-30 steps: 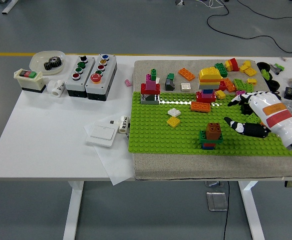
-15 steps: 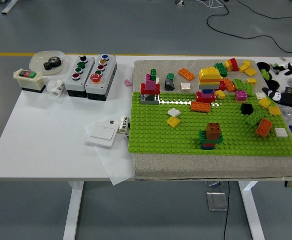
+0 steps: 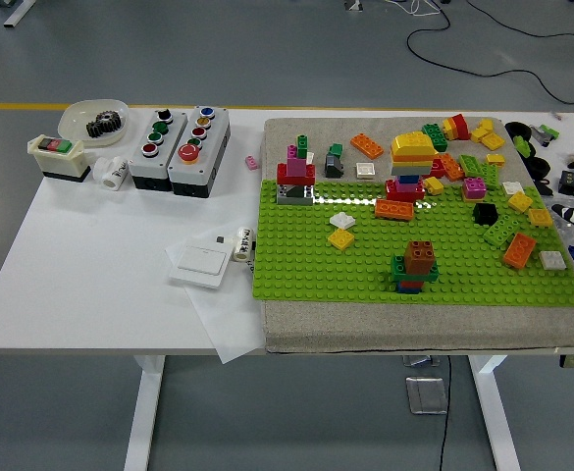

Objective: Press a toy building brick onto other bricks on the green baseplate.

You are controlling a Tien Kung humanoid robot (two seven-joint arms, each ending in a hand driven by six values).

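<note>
The green baseplate (image 3: 365,265) lies on a tan mat. Near its front middle stands a small stack with a brown brick (image 3: 420,255) on top of green, red and blue bricks. A tall yellow, orange, grey and red stack (image 3: 410,167) stands at the back. A red and magenta stack (image 3: 295,177) stands at the back left. Loose black (image 3: 483,211), green (image 3: 499,232), orange (image 3: 519,250) and white (image 3: 552,260) bricks lie on the plate's right side. Only a black and white tip of my right hand (image 3: 573,212) shows at the right edge. My left arm is out of view.
Two grey button boxes (image 3: 179,139), a switch box (image 3: 57,157) and a bowl with a gear (image 3: 95,120) stand at the back left. A white wall switch (image 3: 199,263) lies on paper left of the mat. Several loose bricks (image 3: 463,132) lie behind the plate.
My right hand was over the plate's right side beside the brown-topped stack. It has drawn back to the right edge. Loose bricks it covered now show.
</note>
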